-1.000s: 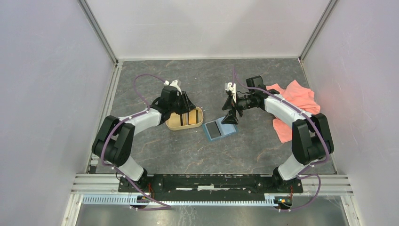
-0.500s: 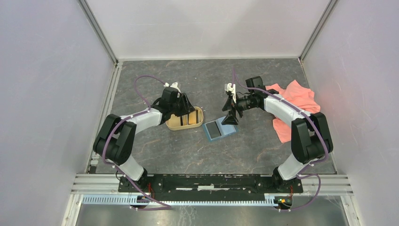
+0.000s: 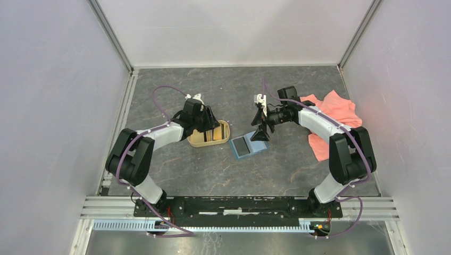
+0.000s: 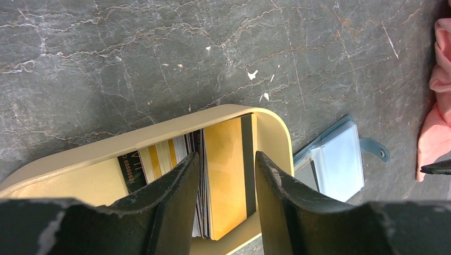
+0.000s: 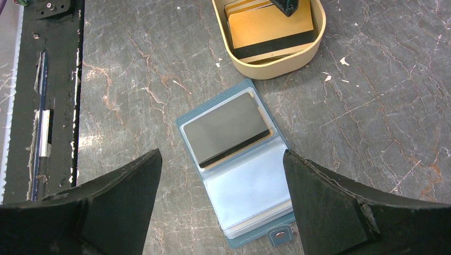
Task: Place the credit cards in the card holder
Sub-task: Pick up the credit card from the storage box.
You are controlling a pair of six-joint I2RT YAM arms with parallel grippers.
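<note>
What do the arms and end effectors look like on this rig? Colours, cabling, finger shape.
The left arm and right arm each have white links, bulky black joints and a purple cable running alongside. The left end effector and right end effector carry black wedge-shaped fingers with scuffed, chipped edges.

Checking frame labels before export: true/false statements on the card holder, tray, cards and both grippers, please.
1. The card holder lies open on the table. True.
2. The right gripper holds a card. False: its jaws stand wide and empty above the card holder.
3. The tan tray holds several credit cards. True.
4. The left gripper hovers over the card holder. False: it is at the tan tray, fingers either side of the cards.
5. The card holder is empty. False: one dark card lies on it.
</note>
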